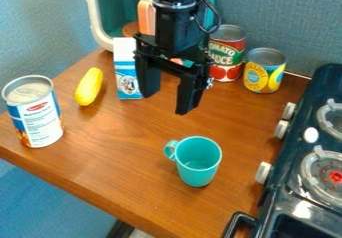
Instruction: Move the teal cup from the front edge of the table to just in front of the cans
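Observation:
The black gripper [167,102] hangs above the middle of the wooden table, its two fingers apart with nothing between them. Below it and slightly to the right, a turquoise mug [198,162] stands upright, its handle on the left side. Just behind the gripper's left finger is a blue and white carton [125,72]. A yellow corn-like object [89,86] lies left of the carton. At the far left stands a large can [35,113] with a white and blue label.
A tomato sauce can [227,54] and a smaller yellow-labelled can [264,71] stand at the back right. A toy microwave-like box [107,14] is behind the arm. The dark stove [287,187] with white knobs borders the wooden table [127,157] on the right.

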Available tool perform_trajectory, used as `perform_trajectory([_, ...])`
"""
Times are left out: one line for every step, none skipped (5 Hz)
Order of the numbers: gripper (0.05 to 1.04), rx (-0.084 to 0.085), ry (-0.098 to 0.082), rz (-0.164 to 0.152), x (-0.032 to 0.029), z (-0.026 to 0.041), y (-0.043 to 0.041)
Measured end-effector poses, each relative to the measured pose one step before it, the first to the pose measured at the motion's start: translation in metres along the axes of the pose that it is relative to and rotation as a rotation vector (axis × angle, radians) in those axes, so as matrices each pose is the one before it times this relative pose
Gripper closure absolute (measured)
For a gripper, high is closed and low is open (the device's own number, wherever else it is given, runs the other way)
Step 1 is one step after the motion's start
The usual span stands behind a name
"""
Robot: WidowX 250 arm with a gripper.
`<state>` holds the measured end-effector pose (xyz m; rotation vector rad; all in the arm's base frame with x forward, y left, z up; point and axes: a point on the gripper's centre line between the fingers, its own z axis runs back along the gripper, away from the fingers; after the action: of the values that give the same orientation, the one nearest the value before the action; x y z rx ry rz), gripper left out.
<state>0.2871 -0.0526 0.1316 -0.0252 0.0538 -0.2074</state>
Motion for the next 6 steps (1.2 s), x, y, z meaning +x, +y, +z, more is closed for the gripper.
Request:
perform_trajectory([0.082,-0.0001,0.0322,-0.0102,-0.0012,-0.0085,0.00043])
perform_trajectory([0.082,0.0033,0.1327,-0.1934,-0.00329,-0.00949,0.00231])
perform_trajectory([0.082,-0.0073,0.0446,-0.1648,0.00662,-0.00243,-0.00706])
perform_trajectory([0.082,0.0353,-0.0377,-0.1256,0.00711,-0.00363,0.00227])
perform_trajectory([0.082,0.0332,-0.0146,-0.0678,0.0048,-0.00394,0.00294])
perform_trajectory([0.082,0.0267,-0.0178,-0.0239,0.01301,-0.01921,0.00926])
